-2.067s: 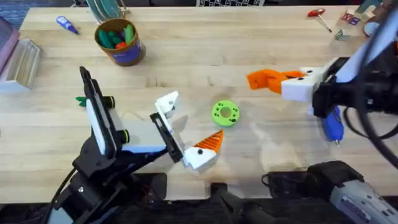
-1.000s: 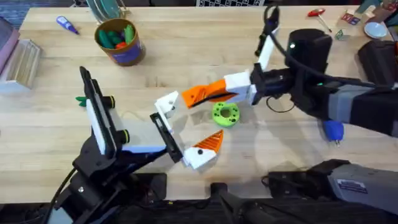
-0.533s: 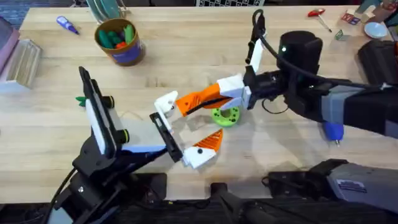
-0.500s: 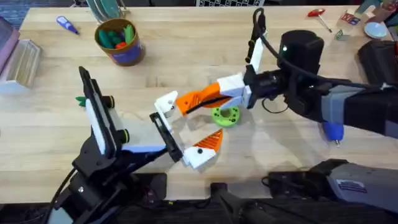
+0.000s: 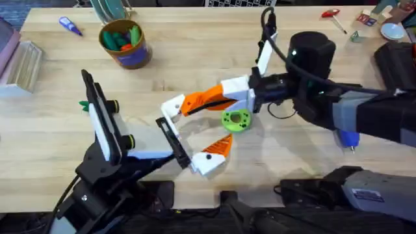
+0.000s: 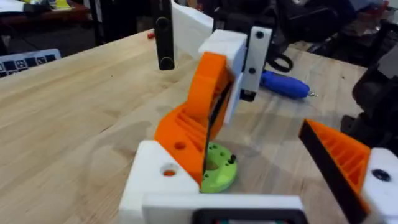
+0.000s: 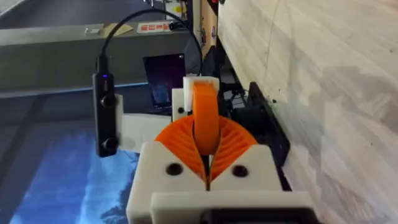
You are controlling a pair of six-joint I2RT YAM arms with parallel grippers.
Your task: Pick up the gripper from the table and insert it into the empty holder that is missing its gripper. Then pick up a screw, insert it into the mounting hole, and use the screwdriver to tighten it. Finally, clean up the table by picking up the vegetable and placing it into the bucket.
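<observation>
The right gripper (image 5: 198, 104) is clamped on the gripper (image 6: 196, 121), whose base meets the empty holder (image 5: 173, 107) near the table's middle, the bucket (image 5: 125, 43) far off at ten o'clock. I would seat it squarely, hole over hole. The left gripper's (image 5: 192, 136) fingers stand apart. The left wrist view shows the joint; overhead shows it smaller.

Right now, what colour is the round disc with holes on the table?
Bright green; the disc shows best in the overhead view, just below the right gripper.
</observation>
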